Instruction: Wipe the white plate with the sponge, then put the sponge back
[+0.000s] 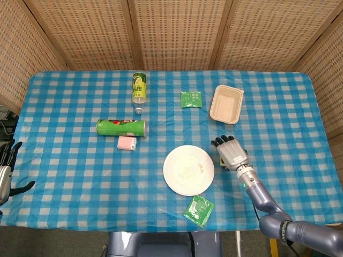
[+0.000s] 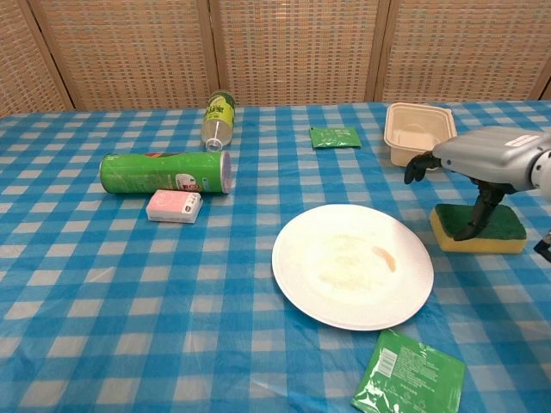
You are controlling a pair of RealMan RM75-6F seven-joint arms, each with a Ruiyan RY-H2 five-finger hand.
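Looking down from the head view, a checked blue surface [image 1: 80, 176] is seen with a white plate [image 1: 188, 170] lying near its front middle. The right hand [image 1: 231, 152] is held directly over the sponge, which is hidden beneath it here; the fingers [image 1: 221, 142] point toward the far edge and are bent down, but whether anything is gripped cannot be told. The left hand [image 1: 5, 171] is seen at the left border, off the surface, its fingers spread and nothing in them. Further back a green tube can [image 1: 121, 127] is laid on its side with a small pink pack [image 1: 127, 143] just beside it, and a bottle [image 1: 139, 89] is laid flat beyond them. A green packet [image 1: 191, 99] and a beige tray [image 1: 226, 104] are placed at the far right, well apart from a second green packet [image 1: 199, 210] by the front edge, near the plate.

From the chest view, the sponge [image 2: 495, 231] is shown lying flat on the surface just right of the plate [image 2: 352, 265], green face up, yellow below. The right hand [image 2: 486, 163] is held above it, palm down, with the thumb [image 2: 479, 215] reaching down by the sponge's front edge near its left end, while the other fingers [image 2: 417, 166] are curled forward in the air, clear of it. The sponge is not lifted, and no closed grip on it is shown. A faint brownish smear [image 2: 382, 255] is seen on the plate. The left hand is outside this view.
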